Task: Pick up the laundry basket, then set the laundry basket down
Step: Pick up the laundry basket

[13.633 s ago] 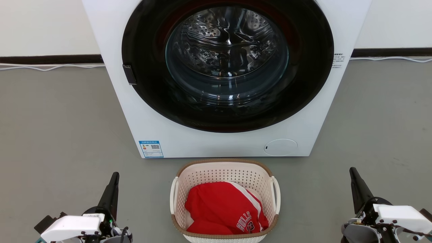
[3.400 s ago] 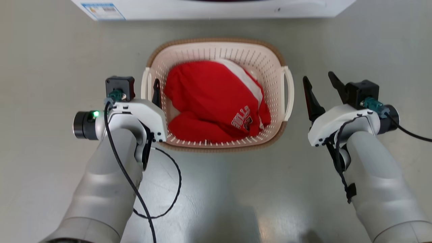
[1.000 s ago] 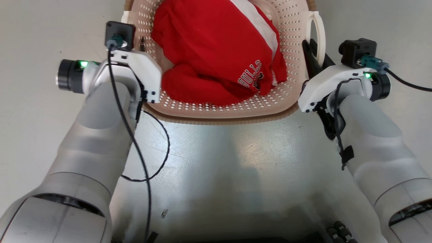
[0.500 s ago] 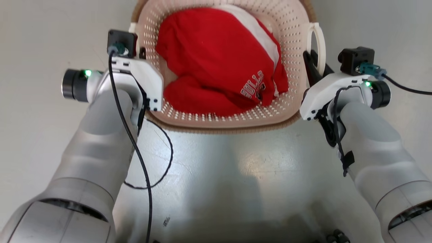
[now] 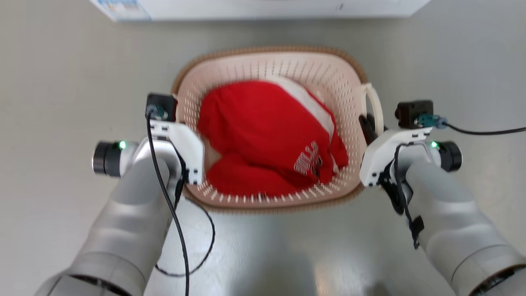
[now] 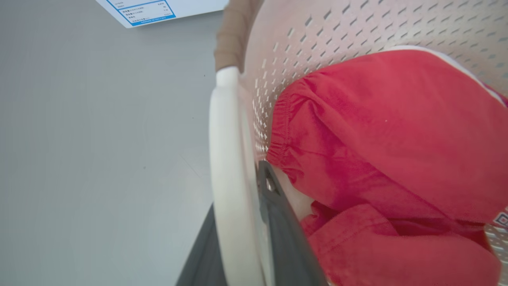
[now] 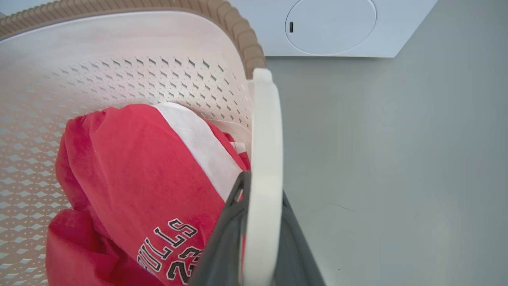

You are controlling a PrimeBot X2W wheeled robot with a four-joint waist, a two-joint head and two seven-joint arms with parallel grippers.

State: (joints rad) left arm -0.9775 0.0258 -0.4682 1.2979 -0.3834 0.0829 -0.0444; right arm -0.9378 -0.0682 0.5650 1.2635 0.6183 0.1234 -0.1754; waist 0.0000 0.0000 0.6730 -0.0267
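- The left gripper (image 6: 238, 194) is clamping the left loop handle (image 6: 224, 151) of the laundry basket (image 5: 267, 51) between its dark fingers.
- The right gripper (image 7: 262, 186) is pinching the right loop handle (image 7: 266, 131) the same way.
- The laundry basket is lying between both arms, near the white washer (image 5: 254, 8), and is holding a red garment (image 5: 263, 131).
- Whether it is touching the grey floor (image 5: 61, 82) cannot be told.

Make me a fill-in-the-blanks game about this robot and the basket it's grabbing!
1. The shirt lying in the basket is mostly ____.
2. The woven rim around the top of the basket is ____.
3. The left hand and the right hand are each shut on a white side ____.

Missing words: red; brown; handle.
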